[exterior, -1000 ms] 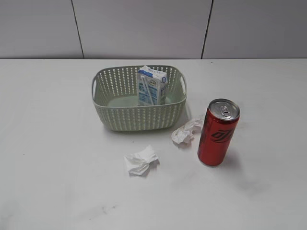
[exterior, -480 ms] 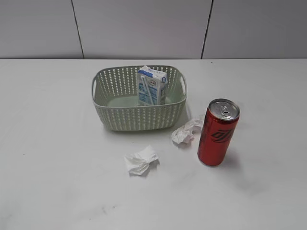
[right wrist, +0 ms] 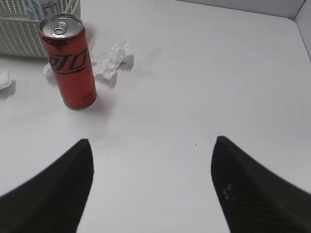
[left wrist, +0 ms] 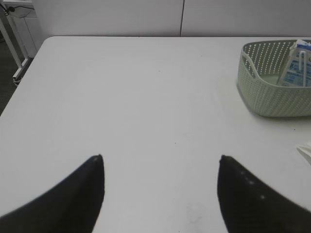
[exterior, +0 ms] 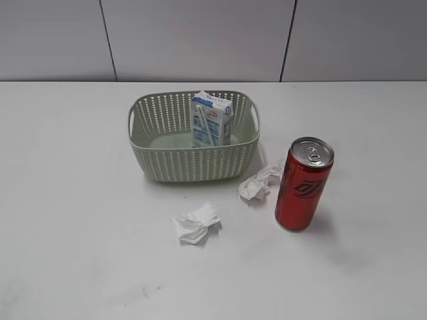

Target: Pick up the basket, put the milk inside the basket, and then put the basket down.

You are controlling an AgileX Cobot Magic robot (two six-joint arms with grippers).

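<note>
The pale sage-green basket [exterior: 190,163] stands on the white table at centre back. The white-and-blue milk carton [exterior: 211,120] stands upright inside it, against the far right wall. The basket also shows in the left wrist view [left wrist: 272,97] at the right edge with the milk [left wrist: 297,65] in it, and its corner shows in the right wrist view [right wrist: 24,34]. My left gripper [left wrist: 160,160] is open and empty over bare table, well left of the basket. My right gripper [right wrist: 151,143] is open and empty over bare table, right of the can. Neither gripper shows in the exterior view.
A tall red soda can [exterior: 303,185] stands right of the basket, also in the right wrist view [right wrist: 68,60]. Three crumpled white tissues lie on the table: one [exterior: 196,224] in front of the basket, one [exterior: 259,183] between basket and can, one behind the can. The table's left edge [left wrist: 19,77] shows.
</note>
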